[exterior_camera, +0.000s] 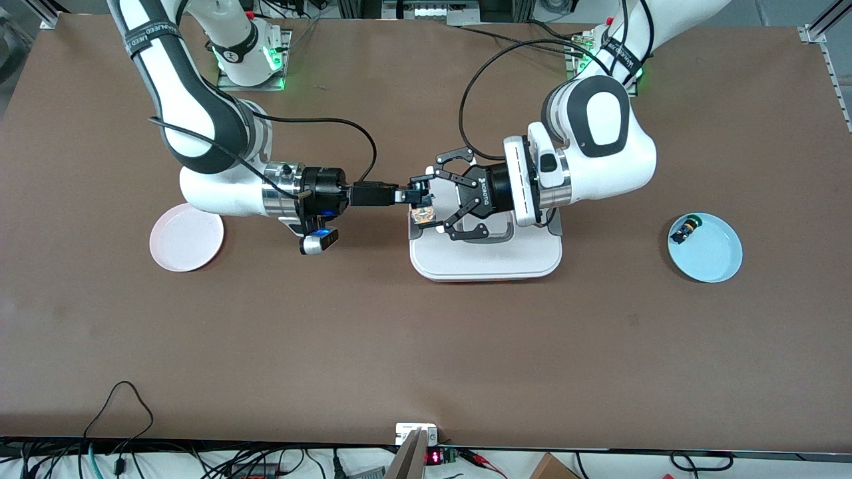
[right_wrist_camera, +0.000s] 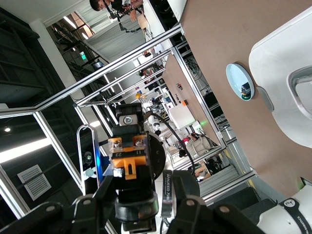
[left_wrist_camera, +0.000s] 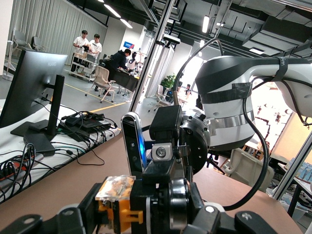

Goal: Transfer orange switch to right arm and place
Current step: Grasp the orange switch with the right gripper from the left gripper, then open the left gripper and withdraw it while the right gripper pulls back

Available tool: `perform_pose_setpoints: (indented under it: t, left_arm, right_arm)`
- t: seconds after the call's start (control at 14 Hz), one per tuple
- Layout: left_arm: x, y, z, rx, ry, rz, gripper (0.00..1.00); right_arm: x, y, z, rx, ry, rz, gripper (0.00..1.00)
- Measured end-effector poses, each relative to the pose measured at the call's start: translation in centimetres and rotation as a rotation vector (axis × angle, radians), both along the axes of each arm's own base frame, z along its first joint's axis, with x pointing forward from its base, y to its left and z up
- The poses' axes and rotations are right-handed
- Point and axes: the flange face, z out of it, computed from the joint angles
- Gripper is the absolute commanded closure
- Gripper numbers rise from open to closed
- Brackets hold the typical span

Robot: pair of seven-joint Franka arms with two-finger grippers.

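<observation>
The orange switch (exterior_camera: 423, 215) hangs in the air over the end of the white tray (exterior_camera: 486, 263) that faces the right arm. My left gripper (exterior_camera: 434, 199), the black claw-like one, is shut on it lengthwise, one finger at each end. In the left wrist view the orange switch (left_wrist_camera: 119, 209) shows its orange body and black ringed barrel between those fingers. My right gripper (exterior_camera: 421, 193), slim and black, meets it head-on. In the right wrist view its fingers stand on either side of the black barrel of the orange switch (right_wrist_camera: 127, 165). A gap shows at one finger, so this gripper is open.
A pink plate (exterior_camera: 186, 237) lies toward the right arm's end of the table. A light-blue plate (exterior_camera: 712, 256) toward the left arm's end holds a small black part with a green cap (exterior_camera: 685, 229). Cables run along the table's front edge.
</observation>
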Motion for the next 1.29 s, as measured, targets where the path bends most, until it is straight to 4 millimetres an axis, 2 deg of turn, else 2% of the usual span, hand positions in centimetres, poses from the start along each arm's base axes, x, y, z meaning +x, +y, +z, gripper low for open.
perform_pose_setpoints:
  t: [0.07,0.14,0.21,0.29,0.36,0.43,1.07,1.29]
  left_arm:
    - [0.0,0.0,-0.1,0.001,0.002,0.0,0.88]
    - [-0.1,0.0,-0.1,0.001,0.002,-0.001,0.87]
    - [-0.1,0.0,-0.1,0.001,0.002,-0.001,0.84]
    - [-0.1,0.0,-0.1,0.001,0.002,-0.001,0.8]
    - [0.0,0.0,0.0,0.0,0.001,-0.001,0.52]
    - [0.0,0.0,0.0,0.0,0.0,-0.001,0.01]
    - [0.0,-0.1,2.2,-0.021,0.03,0.01,0.0]
    - [0.0,0.2,2.6,-0.027,0.043,0.011,0.0]
  right_arm:
    - [0.1,-0.1,0.2,0.005,-0.001,-0.004,0.8]
    - [0.2,-0.1,0.3,0.005,-0.009,-0.005,0.95]
    - [0.2,-0.1,0.3,0.005,-0.012,-0.005,1.0]
    - [0.2,-0.2,0.3,0.005,-0.013,-0.005,1.0]
    - [0.2,-0.2,0.4,0.005,-0.014,-0.005,1.0]
    - [0.2,-0.2,0.4,0.005,-0.015,-0.005,1.0]
    - [0.3,-0.3,0.5,0.006,-0.015,-0.008,1.0]
    - [1.1,-2.0,1.0,0.034,-0.019,0.0,1.0]
